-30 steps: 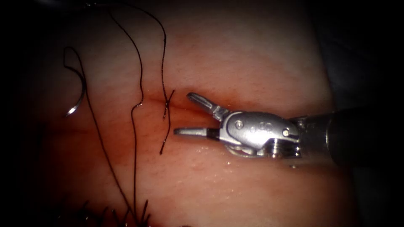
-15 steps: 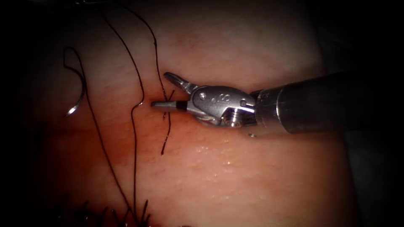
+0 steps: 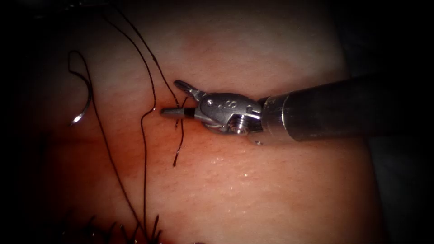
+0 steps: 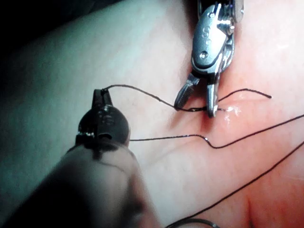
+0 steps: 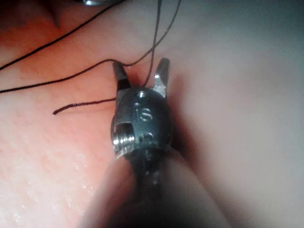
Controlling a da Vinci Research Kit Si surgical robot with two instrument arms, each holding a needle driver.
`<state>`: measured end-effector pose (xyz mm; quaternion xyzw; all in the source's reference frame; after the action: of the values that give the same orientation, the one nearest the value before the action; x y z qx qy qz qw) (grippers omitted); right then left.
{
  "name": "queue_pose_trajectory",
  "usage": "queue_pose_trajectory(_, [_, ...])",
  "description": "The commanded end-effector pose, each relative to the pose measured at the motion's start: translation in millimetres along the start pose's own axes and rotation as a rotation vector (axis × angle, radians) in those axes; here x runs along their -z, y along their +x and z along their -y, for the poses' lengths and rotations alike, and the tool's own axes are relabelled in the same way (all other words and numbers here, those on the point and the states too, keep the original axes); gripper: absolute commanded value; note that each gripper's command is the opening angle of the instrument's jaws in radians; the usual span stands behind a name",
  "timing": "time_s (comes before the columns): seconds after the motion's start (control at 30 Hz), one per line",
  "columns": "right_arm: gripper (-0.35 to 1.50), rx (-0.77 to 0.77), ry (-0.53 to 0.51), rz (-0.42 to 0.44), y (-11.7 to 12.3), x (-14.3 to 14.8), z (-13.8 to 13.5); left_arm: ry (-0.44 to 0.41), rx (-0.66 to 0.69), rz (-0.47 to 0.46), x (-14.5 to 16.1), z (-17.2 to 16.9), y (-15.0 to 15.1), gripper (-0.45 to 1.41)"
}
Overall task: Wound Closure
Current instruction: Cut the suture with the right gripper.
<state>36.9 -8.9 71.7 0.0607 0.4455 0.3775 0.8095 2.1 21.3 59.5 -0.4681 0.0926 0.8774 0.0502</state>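
Note:
My right tool (image 3: 169, 97) reaches in from the right. Its open jaws stand astride a thread (image 3: 158, 68) just above the knot (image 3: 182, 107) on the cut (image 3: 149, 110). The knot's short cut tail (image 3: 177, 147) hangs below. In the left wrist view my left tool (image 4: 102, 93) is shut on the end of that thread (image 4: 142, 93), which runs in a slack curve to the right tool (image 4: 194, 109). The right wrist view shows the open jaws (image 5: 140, 64) with thread (image 5: 153, 50) between them. The curved needle (image 3: 84, 106) lies free on the tissue, far left, held by neither tool.
A long loop of thread (image 3: 143, 149) runs from the cut down to the near edge, where several dark cut thread ends (image 3: 135, 230) stick up. Red fluid tints the tissue (image 3: 253, 190) around the cut. Dark surroundings border the tissue on the right.
My right tool has moved left and up from beside the cut to the knot, its open jaws now astride the thread. The upper thread strand has shifted left and straightened.

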Motion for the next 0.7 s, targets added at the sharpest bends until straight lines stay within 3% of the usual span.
queue_pose_trajectory(0.03, [1.38, -0.001, -0.002, -0.002, 0.0, -1.2, 0.5, 0.002, -0.003, -0.002, -0.6, 0.2, 0.1, -0.45])
queue_pose_trajectory(0.7, [1.35, 0.006, -0.021, -0.014, -0.6, -5.1, 1.2, 0.009, -0.024, -0.001, 0.4, -0.3, 2.7, -0.45])
